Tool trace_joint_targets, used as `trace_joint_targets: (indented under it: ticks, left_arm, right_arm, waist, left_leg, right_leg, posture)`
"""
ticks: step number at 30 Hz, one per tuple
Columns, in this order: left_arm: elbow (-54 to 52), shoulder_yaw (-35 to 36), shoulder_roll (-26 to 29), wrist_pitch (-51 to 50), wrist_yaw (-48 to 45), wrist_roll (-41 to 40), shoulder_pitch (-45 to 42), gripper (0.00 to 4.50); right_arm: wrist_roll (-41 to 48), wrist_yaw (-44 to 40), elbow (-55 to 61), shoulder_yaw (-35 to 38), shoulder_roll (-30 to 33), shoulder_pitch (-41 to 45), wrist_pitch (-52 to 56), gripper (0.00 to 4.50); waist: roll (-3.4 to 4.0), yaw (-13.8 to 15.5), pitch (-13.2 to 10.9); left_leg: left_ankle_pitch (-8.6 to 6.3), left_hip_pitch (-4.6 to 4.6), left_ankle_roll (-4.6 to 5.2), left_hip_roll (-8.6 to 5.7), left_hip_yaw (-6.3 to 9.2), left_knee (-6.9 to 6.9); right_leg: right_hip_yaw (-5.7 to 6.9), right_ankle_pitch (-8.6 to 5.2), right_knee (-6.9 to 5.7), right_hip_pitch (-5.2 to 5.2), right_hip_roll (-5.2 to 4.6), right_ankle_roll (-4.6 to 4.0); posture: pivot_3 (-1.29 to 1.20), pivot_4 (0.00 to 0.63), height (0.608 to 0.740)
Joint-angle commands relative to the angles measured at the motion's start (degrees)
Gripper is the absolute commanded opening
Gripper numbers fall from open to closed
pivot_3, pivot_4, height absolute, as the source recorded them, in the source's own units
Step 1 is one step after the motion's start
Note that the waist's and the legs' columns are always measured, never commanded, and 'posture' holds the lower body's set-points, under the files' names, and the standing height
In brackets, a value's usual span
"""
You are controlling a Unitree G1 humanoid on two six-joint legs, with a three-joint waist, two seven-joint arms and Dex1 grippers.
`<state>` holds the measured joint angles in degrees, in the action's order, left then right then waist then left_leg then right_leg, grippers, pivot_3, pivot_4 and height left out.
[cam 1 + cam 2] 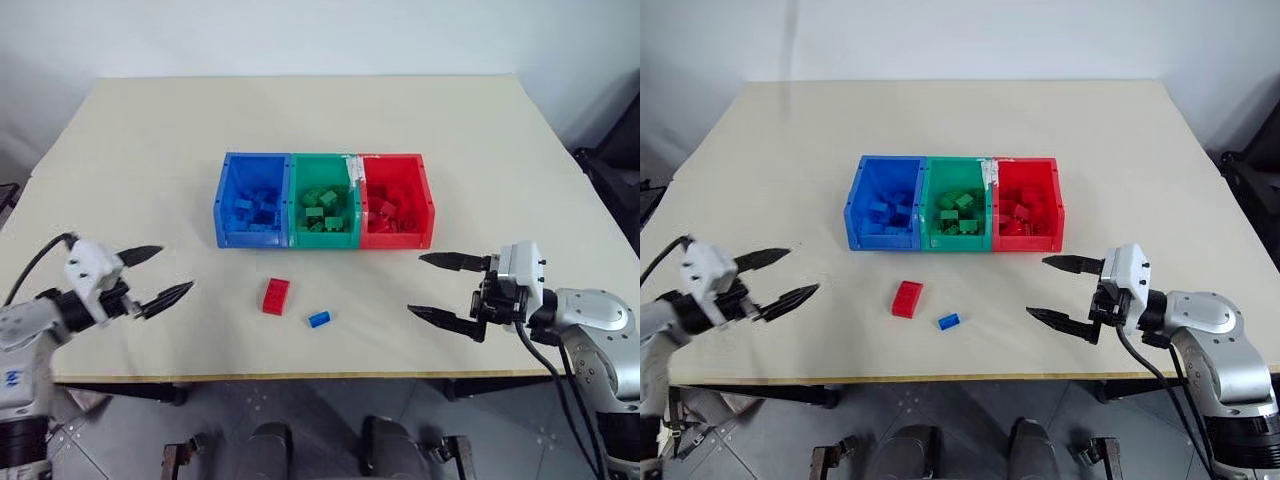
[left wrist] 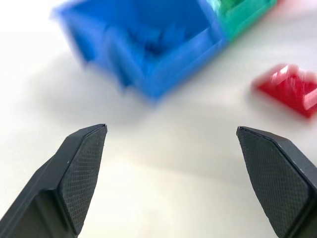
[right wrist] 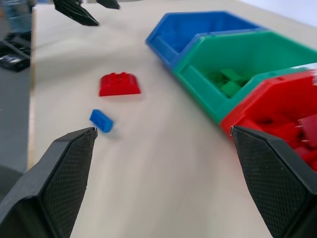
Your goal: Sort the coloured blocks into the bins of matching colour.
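- The left gripper (image 1: 162, 275) hovers over the table's (image 1: 150, 140) left part, fingers spread wide, holding nothing.
- A red block (image 1: 275, 296) and a small blue block (image 1: 319, 319) lie between the grippers, in front of the bins (image 1: 325, 201).
- The right gripper (image 1: 427, 286) hovers wide open and empty, right of both loose blocks.

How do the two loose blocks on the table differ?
Colour: the red block against the blue block. Size: the red block is clearly larger, the blue block small. Place: the red block lies nearer the bins, in front of the blue and green ones; the blue block lies closer to the table's front edge. Shared: both rest on the table, outside any bin, with no claw touching them.
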<state>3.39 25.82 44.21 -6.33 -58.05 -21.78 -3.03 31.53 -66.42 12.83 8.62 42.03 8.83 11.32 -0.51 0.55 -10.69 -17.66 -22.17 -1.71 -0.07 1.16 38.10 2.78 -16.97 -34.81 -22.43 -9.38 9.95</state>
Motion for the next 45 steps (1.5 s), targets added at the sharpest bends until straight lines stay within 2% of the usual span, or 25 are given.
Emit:
trace_joint_targets:
  ticks: [1, 3, 7, 11, 16, 19, 22, 28, 37, 40, 41, 45]
  left_arm:
    - [-2.63, -0.44, 1.86, -0.78, -3.02, -2.63, 0.45, 4.46]
    - [-5.64, -3.26, 1.87, -3.63, -3.24, -3.78, -1.29, 4.46]
    - [-14.14, -14.11, 2.26, -9.98, -3.63, -2.47, -7.51, 4.46]
    - [-20.29, -27.92, 2.57, -17.88, -1.75, 4.54, -16.79, 4.46]
    - [-21.72, -41.55, -3.88, -27.71, 3.5, 10.45, -25.64, 4.46]
    - [-20.47, -48.27, -5.36, -30.23, 4.83, 15.55, -27.94, 4.46]
    - [-21.14, -51.26, -9.66, -36.48, 7.19, 16.06, -30.62, 4.46]
    - [-18.1, -53.58, -10.68, -34.04, 6.85, 18.57, -31.52, 4.46]
    - [-20.35, -53.63, -8.09, -34.5, 3.77, 18.3, -31.07, 1.6]
    - [-21.74, -50.55, -9.64, -34.95, 5.07, 16.33, -31.33, 0.61]
    - [-22.28, -49.18, -10.23, -35.53, 5.55, 15.41, -31.51, 0.49]
    - [-21.93, -41.49, -12.57, -34.81, 8.77, 12.62, -31.19, 0.49]
  right_arm:
    - [-0.6, -2.15, -0.49, 0.33, 0.81, 0.26, -2.7, 4.5]
    - [-0.74, -2.35, -0.69, 0.41, 0.68, 0.23, -2.93, 4.5]
    - [-0.25, -2.8, 0.71, 1.24, 1.28, -1.37, -2.28, 4.5]
    - [-0.87, -3.01, 2.25, 2.51, 2.85, -4.23, -2.27, 4.5]
    - [-0.3, 0.15, 6.55, 5.06, 3.37, -9.27, -0.75, 4.5]
    - [-0.26, 2.05, 9.45, 5.99, 3.02, -12.29, -0.16, 4.5]
    - [0.15, 4.19, 12.37, 7.64, 2.81, -15.24, 0.55, 4.5]
    - [0.26, 6.46, 15.2, 9.4, 2.71, -18.68, 1.06, 4.5]
    - [0.23, 7.5, 15.29, 7.98, 2.77, -17.79, 1.51, 4.5]
    - [0.14, 7.12, 14.3, 7.15, 2.77, -16.48, 1.5, 4.5]
    - [0.19, 7.11, 14.04, 6.98, 2.7, -16.1, 1.59, 4.5]
    - [0.94, 8.05, 13.5, 6.47, 1.36, -14.68, 2.18, 4.5]
  waist:
    - [-0.01, 0.76, 0.0]
    - [-0.02, 1.0, 0.01]
    - [-0.03, 1.02, 0.02]
    - [-0.02, 0.61, 0.02]
    - [-0.02, 0.71, 0.02]
    - [-0.03, 0.72, 0.02]
    - [-0.05, 0.91, 0.0]
    - [-0.07, 0.93, -0.01]
    - [-0.07, 0.87, -0.01]
    - [-0.07, 0.88, -0.01]
    - [-0.07, 0.88, -0.01]
    - [-0.08, 0.95, -0.01]
  left_leg:
    - [-0.02, 0.01, 0.03, -0.01, 0.0, 0.03]
    - [-0.03, 0.0, 0.03, -0.01, 0.01, 0.07]
    - [-0.02, -0.01, 0.03, -0.02, 0.01, 0.1]
    - [-0.03, 0.02, 0.01, -0.02, -0.02, 0.04]
    - [-0.03, 0.0, 0.02, -0.03, -0.07, 0.06]
    - [-0.03, 0.01, 0.02, -0.03, -0.07, 0.04]
    - [-0.03, -0.01, 0.02, -0.05, -0.07, 0.06]
    - [-0.04, -0.02, 0.04, -0.05, -0.04, 0.11]
    - [-0.04, 0.0, 0.04, -0.05, -0.04, 0.12]
    - [-0.04, -0.01, 0.04, -0.05, -0.04, 0.12]
    - [-0.04, -0.01, 0.04, -0.05, -0.04, 0.13]
    - [-0.04, -0.02, 0.04, -0.05, -0.02, 0.13]
  right_leg:
    - [0.0, 0.0, -0.02, 0.02, -0.02, 0.0]
    - [0.0, 0.01, -0.04, 0.04, -0.02, 0.0]
    - [-0.01, 0.01, -0.08, 0.03, -0.03, 0.0]
    - [-0.01, 0.01, -0.14, -0.03, -0.02, -0.01]
    - [-0.06, 0.01, -0.1, -0.02, -0.01, -0.01]
    - [-0.06, 0.01, -0.09, -0.04, -0.01, -0.01]
    - [-0.08, 0.01, -0.08, -0.03, -0.01, -0.01]
    - [-0.08, 0.02, -0.07, -0.01, -0.01, 0.0]
    - [-0.09, 0.01, -0.06, 0.0, -0.01, 0.0]
    - [-0.09, 0.01, -0.06, 0.0, -0.01, 0.0]
    - [-0.09, 0.01, -0.06, 0.0, -0.01, 0.0]
    - [-0.09, 0.02, -0.06, 0.0, -0.01, 0.0]
  posture:
    - [0.0, 0.15, 0.74]
    - [0.0, 0.15, 0.74]
    - [0.0, 0.15, 0.74]
    - [0.0, 0.15, 0.74]
    - [0.0, 0.15, 0.74]
    - [0.0, 0.15, 0.74]
    - [0.0, 0.15, 0.74]
    - [0.0, 0.15, 0.74]
    - [0.0, 0.15, 0.74]
    - [0.0, 0.15, 0.74]
    - [0.0, 0.15, 0.74]
    - [0.0, 0.15, 0.74]
